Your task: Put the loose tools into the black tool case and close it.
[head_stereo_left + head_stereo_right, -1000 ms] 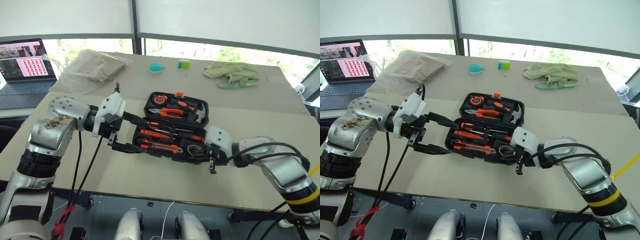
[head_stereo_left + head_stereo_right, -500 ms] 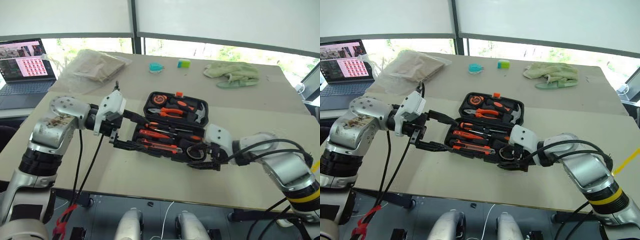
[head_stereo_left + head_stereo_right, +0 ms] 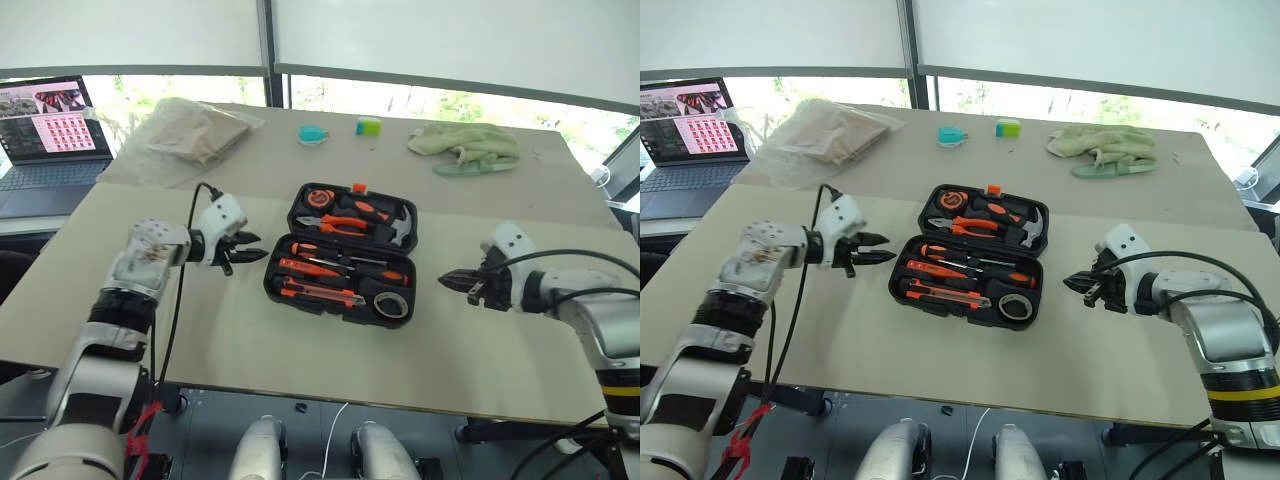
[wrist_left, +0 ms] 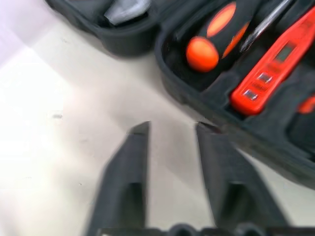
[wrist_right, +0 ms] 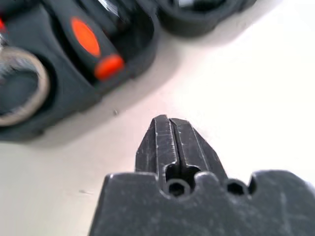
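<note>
The black tool case (image 3: pixel 272 284) lies open in the middle of the table, its lid half at the back. In the front half lie orange-and-black screwdrivers (image 3: pixel 335 263), the utility knife (image 3: pixel 322 294) and the pale tape roll (image 3: pixel 391 305). My left gripper (image 3: pixel 258 251) hovers just left of the case, open by a narrow gap and empty; its fingers (image 4: pixel 132 147) frame bare table beside the case's edge (image 4: pixel 197 98). Off the case's right side, my right gripper (image 3: pixel 443 279) is shut on nothing, its tips (image 5: pixel 169 119) pressed together above the table.
The lid half holds pliers (image 3: pixel 345 225), a hammer (image 3: pixel 400 228) and a tape measure (image 3: pixel 320 198). A laptop (image 3: pixel 55 130) stands far left, a plastic bag (image 3: pixel 195 130) behind, a green cloth (image 3: pixel 465 145) at the back right, and two small items (image 3: pixel 313 134) at the back.
Both grippers have drawn back from over the case, the left to the left and the right to the right. The left narrowed and the right shut after opening by the tape roll.
</note>
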Robot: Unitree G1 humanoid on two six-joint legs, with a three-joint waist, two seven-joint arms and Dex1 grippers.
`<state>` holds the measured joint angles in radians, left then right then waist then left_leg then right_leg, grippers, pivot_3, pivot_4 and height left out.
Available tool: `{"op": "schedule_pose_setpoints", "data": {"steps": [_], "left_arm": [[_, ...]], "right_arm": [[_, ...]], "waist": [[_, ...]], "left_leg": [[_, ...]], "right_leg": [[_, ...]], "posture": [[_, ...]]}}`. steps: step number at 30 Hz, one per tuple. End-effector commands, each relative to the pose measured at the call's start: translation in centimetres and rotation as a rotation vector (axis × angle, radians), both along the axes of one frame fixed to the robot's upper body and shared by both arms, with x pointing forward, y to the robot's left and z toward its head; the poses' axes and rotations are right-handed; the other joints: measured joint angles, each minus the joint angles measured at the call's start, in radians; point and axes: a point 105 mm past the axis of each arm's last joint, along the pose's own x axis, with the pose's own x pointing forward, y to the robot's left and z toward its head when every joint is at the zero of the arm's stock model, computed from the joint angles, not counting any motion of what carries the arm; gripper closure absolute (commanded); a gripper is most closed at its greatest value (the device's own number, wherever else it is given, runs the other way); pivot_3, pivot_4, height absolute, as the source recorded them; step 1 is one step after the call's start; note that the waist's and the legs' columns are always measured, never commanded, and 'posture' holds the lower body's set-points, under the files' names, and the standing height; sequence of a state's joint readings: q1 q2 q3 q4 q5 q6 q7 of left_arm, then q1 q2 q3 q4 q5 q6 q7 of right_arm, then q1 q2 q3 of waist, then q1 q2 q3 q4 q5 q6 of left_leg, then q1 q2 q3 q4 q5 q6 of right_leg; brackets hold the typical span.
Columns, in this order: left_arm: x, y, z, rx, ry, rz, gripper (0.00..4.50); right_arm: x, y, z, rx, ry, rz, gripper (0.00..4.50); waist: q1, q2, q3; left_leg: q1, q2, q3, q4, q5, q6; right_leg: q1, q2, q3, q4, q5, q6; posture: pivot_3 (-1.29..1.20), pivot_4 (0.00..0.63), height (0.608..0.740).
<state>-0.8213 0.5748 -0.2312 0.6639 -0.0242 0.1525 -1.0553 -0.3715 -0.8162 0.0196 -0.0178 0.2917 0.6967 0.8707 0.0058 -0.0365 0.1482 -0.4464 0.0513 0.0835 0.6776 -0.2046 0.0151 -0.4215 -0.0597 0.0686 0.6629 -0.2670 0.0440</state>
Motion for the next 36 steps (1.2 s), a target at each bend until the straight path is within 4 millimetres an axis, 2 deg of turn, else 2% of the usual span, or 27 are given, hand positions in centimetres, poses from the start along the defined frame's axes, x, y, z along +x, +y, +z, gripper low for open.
{"op": "schedule_pose_setpoints", "data": {"steps": [1, 4, 9, 13, 16, 21, 25, 29, 33, 36], "left_arm": [[0.3, -1.4, 1.4, -0.007, -0.049, -0.068, 4.42], [-0.6, -2.7, 1.1, -0.037, -0.015, -0.141, 4.42], [-3.5, -3.5, 0.7, -0.041, 0.045, -0.306, 4.42], [-7.0, -3.7, 0.4, -0.054, 0.108, -0.449, 4.42], [-9.2, -3.2, -0.9, 0.016, 0.111, -0.535, 4.42], [-11.1, -1.4, -3.0, 0.131, 0.126, -0.551, 4.42], [-11.4, 0.1, -3.4, 0.166, 0.126, -0.511, 4.42], [-11.2, 2.6, -3.6, 0.241, 0.121, -0.447, 4.42], [-9.6, 5.3, -3.0, 0.245, 0.135, -0.272, 4.42], [-8.7, 4.7, -1.4, 0.138, 0.132, -0.223, 4.42]], "right_arm": [[1.4, 0.9, 1.2, -0.012, -0.074, 0.034, 4.5], [1.8, 2.4, 1.2, -0.015, -0.078, 0.092, 4.5], [0.7, 4.4, 1.8, -0.008, -0.091, 0.239, 4.5], [-2.0, 4.7, 1.1, -0.058, -0.058, 0.367, 4.5], [-3.9, 4.4, 0.0, -0.089, -0.026, 0.405, 4.5], [-7.2, 3.8, -1.4, -0.127, 0.019, 0.434, 4.5], [-8.7, 3.5, -1.8, -0.124, 0.036, 0.418, 4.5], [-9.7, 3.1, -2.2, -0.132, 0.045, 0.383, 4.5], [-9.2, 1.3, -2.2, -0.154, 0.032, 0.277, 4.5], [-8.4, 0.1, -1.9, -0.167, 0.014, 0.238, 4.5]], "waist": [[-0.006, 0.0, 0.0], [-0.009, 0.0, 0.0], [-0.003, 0.0, 0.0], [-0.005, 0.0, 0.0], [-0.006, 0.0, 0.0], [-0.005, 0.0, 0.0], [-0.009, 0.0, 0.0], [-0.018, 0.0, -0.001], [-0.024, 0.0, -0.001], [-0.022, 0.0, -0.001]], "left_leg": [[0.0, 0.0, 0.0, 0.0, 0.0, 0.0], [0.0, 0.0, 0.0, 0.0, 0.0, 0.0], [-0.001, 0.0, 0.0, 0.0, 0.0, 0.0], [-0.001, 0.0, 0.0, -0.002, 0.0, 0.0], [-0.001, 0.001, 0.0, -0.002, -0.001, 0.001], [0.001, 0.001, 0.0, -0.002, -0.001, 0.001], [0.003, 0.001, 0.0, -0.002, -0.001, 0.001], [0.005, 0.001, 0.0, -0.002, -0.001, 0.001], [0.007, 0.002, 0.0, -0.002, -0.001, 0.001], [0.01, 0.002, 0.0, -0.002, -0.001, 0.001]], "right_leg": [[0.0, 0.0, 0.0, 0.0, 0.0, 0.0], [0.0, 0.0, 0.0, 0.0, 0.0, 0.0], [0.0, -0.001, 0.0, 0.0, 0.0, 0.0], [-0.001, 0.0, 0.0, 0.0, 0.0, 0.0], [-0.001, 0.0, 0.0, -0.001, 0.0, 0.0], [0.001, 0.0, 0.0, 0.0, 0.0, 0.0], [0.002, 0.0, 0.0, 0.0, -0.001, 0.0], [0.004, 0.0, 0.0, 0.001, -0.001, -0.001], [0.004, 0.001, 0.0, 0.001, -0.001, -0.002], [0.007, 0.001, 0.0, 0.002, -0.001, -0.001]], "posture": [[0.0, 0.15, 0.74], [0.0, 0.15, 0.74], [0.0, 0.15, 0.74], [0.0, 0.15, 0.74], [0.0, 0.15, 0.74], [0.0, 0.15, 0.74], [0.0, 0.15, 0.74], [0.0, 0.15, 0.74], [0.0, 0.15, 0.74], [0.0, 0.15, 0.74]]}}
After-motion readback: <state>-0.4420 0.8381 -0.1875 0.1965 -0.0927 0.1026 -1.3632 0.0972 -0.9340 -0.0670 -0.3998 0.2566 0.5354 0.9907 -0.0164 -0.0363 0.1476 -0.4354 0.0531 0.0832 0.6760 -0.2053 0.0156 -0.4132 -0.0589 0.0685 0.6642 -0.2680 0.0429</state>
